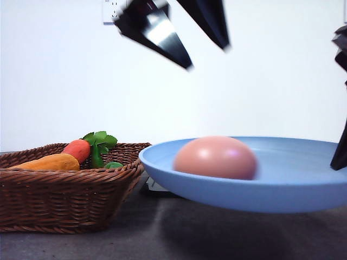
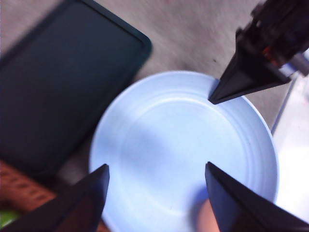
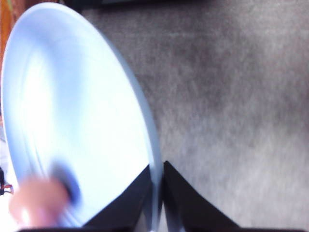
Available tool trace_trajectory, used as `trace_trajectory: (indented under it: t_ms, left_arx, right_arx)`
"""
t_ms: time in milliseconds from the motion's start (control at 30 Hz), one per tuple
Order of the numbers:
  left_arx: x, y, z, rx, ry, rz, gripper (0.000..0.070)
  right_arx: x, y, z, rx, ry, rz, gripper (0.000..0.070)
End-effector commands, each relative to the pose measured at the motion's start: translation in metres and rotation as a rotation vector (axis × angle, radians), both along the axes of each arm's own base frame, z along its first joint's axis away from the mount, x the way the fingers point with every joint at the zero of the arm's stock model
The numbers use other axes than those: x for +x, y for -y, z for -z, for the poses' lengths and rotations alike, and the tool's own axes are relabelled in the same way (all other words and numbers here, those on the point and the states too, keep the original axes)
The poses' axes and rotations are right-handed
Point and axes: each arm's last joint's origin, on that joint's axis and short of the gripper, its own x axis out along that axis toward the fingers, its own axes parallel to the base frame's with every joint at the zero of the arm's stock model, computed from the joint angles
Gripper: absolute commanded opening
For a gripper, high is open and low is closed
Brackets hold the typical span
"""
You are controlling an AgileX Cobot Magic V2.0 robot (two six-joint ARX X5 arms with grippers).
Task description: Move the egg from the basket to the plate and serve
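So on the left there's the basket [image 1: 65, 189] on the desk [image 1: 162, 238], carrot and yellow veg in it. My left jaws [image 1: 209, 57] hang spread apart, holding nothing, well above the egg [image 1: 216, 157], which lies in the blue plate [image 1: 303, 189]. Over on the right, my right jaws [image 3: 157, 193] are pinched onto the plate's rim, holding it off the desk. Dark grey desk, plain white wall [image 1: 271, 97] behind.
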Motion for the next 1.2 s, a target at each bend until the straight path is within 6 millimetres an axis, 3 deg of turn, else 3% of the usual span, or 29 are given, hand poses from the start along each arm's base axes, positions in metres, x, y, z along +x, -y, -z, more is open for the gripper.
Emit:
trace_trajectory:
  t_ms: [0,233,500,767,967,1167]
  left_arx:
    - [-0.004,-0.007,-0.014,-0.029,0.036,-0.016,0.041]
    - [-0.026,-0.061,-0.059,-0.087,0.203,-0.169,0.041]
    - [-0.054,-0.105,-0.088,-0.195,0.301,-0.263,0.0409]
    - [-0.063,-0.116,-0.091,-0.202,0.296,-0.268,0.0409]
    - [-0.063,-0.115,-0.09,-0.203,0.282,-0.275,0.0409]
    - [-0.063,-0.115,-0.09,-0.207,0.277,-0.281,0.0409]
  right_arx:
    - [0.01,-0.002,-0.005,0.018,0.026,-0.008,0.0]
    - [0.055,0.006,-0.008,0.004,0.054,0.032,0.0]
    - [0.125,0.013,-0.005,0.0,0.078,0.07,0.0]
    - [0.181,0.012,0.021,-0.004,0.03,0.077,0.0]
    - [0.196,0.011,0.039,-0.008,-0.006,0.077,0.0004]
    - [0.197,0.011,0.042,-0.009,-0.005,0.073,0.0213]
